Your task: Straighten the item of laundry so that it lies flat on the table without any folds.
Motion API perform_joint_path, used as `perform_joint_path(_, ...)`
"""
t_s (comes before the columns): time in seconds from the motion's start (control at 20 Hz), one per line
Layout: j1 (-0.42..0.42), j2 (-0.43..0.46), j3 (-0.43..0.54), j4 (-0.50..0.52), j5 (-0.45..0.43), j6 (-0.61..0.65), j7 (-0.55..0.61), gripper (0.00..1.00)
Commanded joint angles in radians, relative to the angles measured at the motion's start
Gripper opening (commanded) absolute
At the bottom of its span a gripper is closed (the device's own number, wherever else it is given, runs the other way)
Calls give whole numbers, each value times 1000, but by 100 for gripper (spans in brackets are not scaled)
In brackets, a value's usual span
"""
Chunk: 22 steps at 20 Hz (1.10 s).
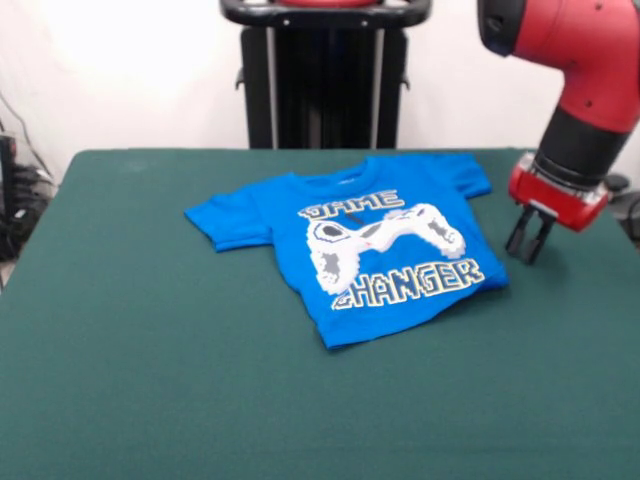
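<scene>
I have the gripper [528, 243] hanging just above the counter [150, 380], off the T-shirt's [380, 255] hem-side edge and clear of the cloth. Its two dark fingers point down and sit close together with only a thin slit between them; nothing is held. I read that as a parked or between-grasps pose: the gripper is off the fabric so it does not drag it.

The T-shirt lies print-up to the gripper's side, toward the counter's middle, rotated so the collar faces the far edge and the hem comes toward the camera at a slant. Most of the body looks flat. The sleeve farthest from the gripper spreads out cleanly. The sleeve nearest the gripper looks shorter and bunched, possibly tucked under. The hem corner nearest the gripper, below the "CHANGER" lettering, seems slightly lifted or creased; I cannot tell whether it is folded under.

Judgement: task mostly done, residual folds on the gripper-side edge. The next grasp likely belongs there, since it is the nearest cloth. Risk: a pinch that close to the edge could shift the whole light shirt rather than unfold it.
</scene>
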Motion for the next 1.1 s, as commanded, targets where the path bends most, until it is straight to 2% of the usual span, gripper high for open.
perform_joint_path(0.05,-76,-17,3,-140,-8,-75,111,100)
perform_joint_path(0.2,-113,-62,53,-118,-26,-68,78,100)
perform_joint_path(0.5,-122,-150,65,-86,-46,32,65,100)
perform_joint_path(0.75,-123,-118,50,-116,-55,45,75,100)
perform_joint_path(1.1,-138,-64,81,-129,-62,-38,103,100)
